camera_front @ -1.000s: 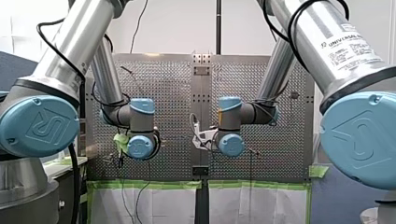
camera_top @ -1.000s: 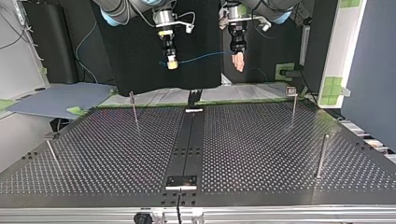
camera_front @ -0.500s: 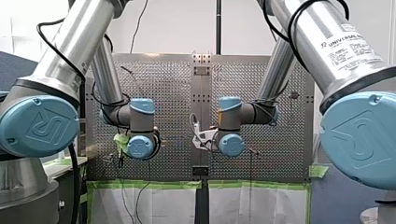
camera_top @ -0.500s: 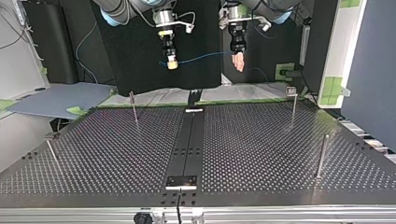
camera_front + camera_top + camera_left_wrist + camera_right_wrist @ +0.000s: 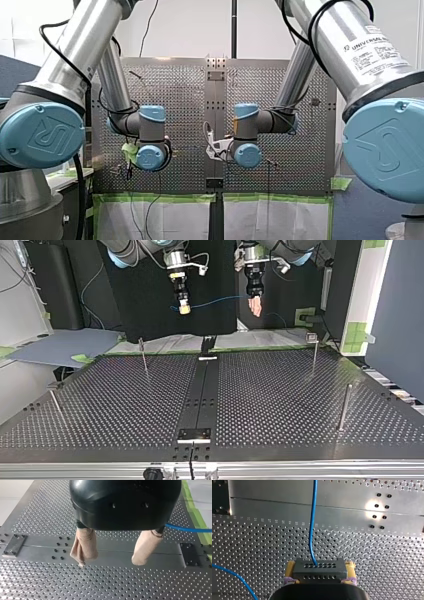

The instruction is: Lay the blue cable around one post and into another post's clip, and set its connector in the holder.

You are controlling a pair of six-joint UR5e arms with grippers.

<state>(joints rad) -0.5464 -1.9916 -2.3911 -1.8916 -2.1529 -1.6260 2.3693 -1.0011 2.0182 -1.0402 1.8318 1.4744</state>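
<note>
One connector (image 5: 319, 570), right wrist view only

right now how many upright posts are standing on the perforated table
4, all in the top view: far left post, far right post, near right post, near left post. They are thin, so another could go unseen.

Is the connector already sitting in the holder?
No, my right claw grips the connector between its yellow pads.
</note>
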